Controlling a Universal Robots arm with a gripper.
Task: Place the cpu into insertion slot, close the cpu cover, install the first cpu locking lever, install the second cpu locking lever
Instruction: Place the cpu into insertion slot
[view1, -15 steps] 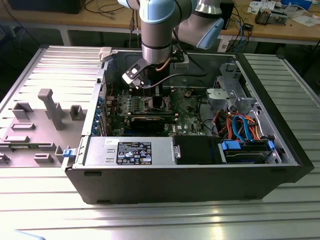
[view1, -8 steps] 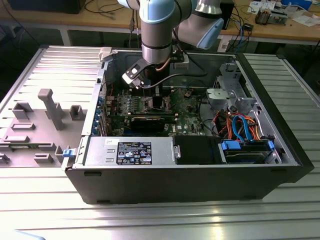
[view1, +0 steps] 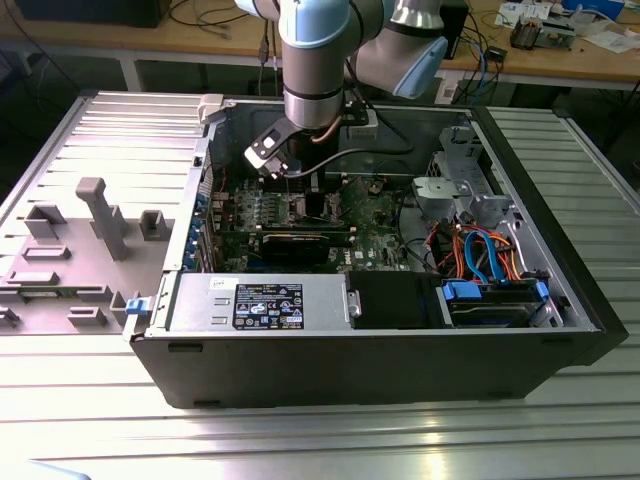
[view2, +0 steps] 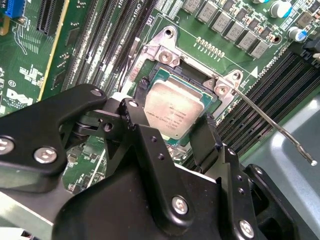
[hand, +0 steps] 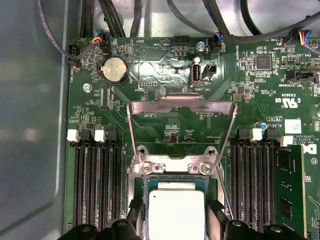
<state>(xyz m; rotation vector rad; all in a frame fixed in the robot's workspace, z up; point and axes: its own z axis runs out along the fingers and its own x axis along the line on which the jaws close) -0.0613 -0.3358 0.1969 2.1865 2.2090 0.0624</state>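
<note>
**Chip lowered into the socket, cover standing open**

The arm (view1: 315, 60) reaches down into the open computer case (view1: 400, 372) that sits on the ribbed metal bench (view1: 300, 440). In both wrist views the pincer (view2: 168, 121) (hand: 176, 215) straddles the cpu (view2: 175, 110) (hand: 177, 210). One black finger lies against each of two opposite edges, so it appears to be pinching the chip by its sides. That grip keeps the silver top and the underside untouched.

The cpu lies level inside the insertion slot (view2: 167, 57) on the green motherboard (hand: 150, 65), square with the socket frame. Whether it is fully seated or a hair above the contacts cannot be told.

In the first wrist view the cpu cover (hand: 150, 106) is tipped back on its hinge, away from the socket. This leaves the opening free for the chip to go straight down. In the second wrist view a thin locking lever (view2: 272, 127) juts out, unlatched, over the memory slots (view2: 260, 100), which is why the cover is free to stand open.
</note>
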